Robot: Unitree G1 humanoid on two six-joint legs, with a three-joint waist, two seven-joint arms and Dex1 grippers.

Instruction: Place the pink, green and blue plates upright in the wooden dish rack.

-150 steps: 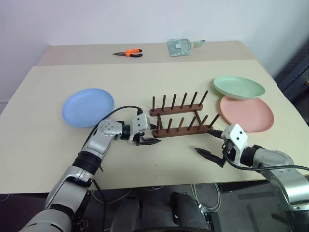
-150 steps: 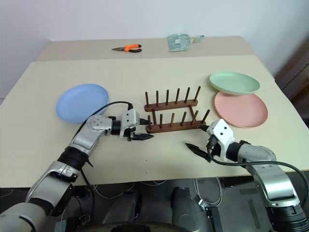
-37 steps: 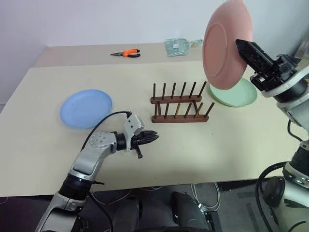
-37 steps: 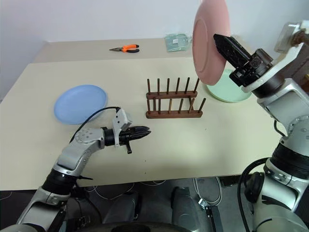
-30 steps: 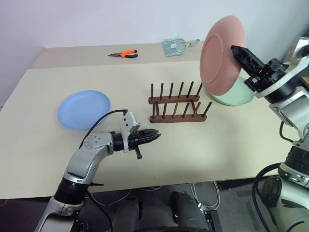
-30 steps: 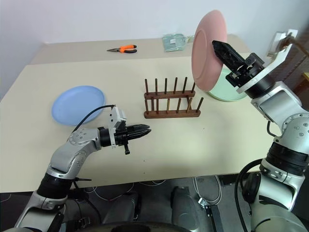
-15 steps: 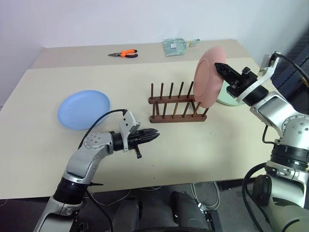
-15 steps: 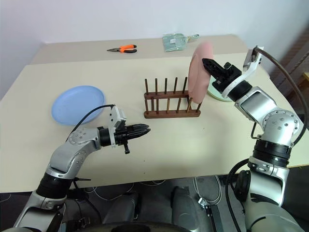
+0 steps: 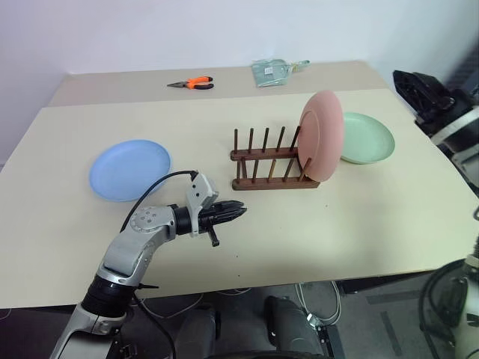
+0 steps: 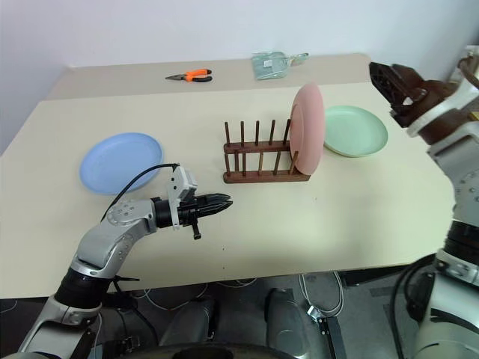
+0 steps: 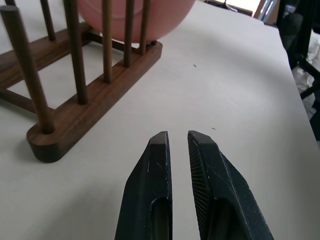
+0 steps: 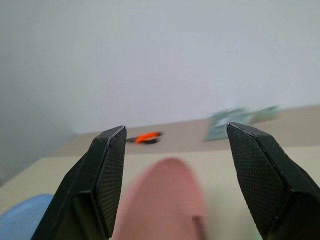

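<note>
Matt plastic pink plate (image 9: 322,135); smooth dark wooden rack (image 9: 271,161).

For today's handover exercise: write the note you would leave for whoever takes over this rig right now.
Left gripper: shut, empty, low over the table in front of the wooden dish rack.
Right gripper: open, empty, raised right of the rack.
Done: pink plate stands upright at the rack's right end.
Left: green plate flat, right of the rack; blue plate flat, far left. Both need racking.

Pink plate (image 9: 322,135) upright in rack (image 9: 269,166); green (image 9: 366,137), blue (image 9: 130,168) flat.
</note>
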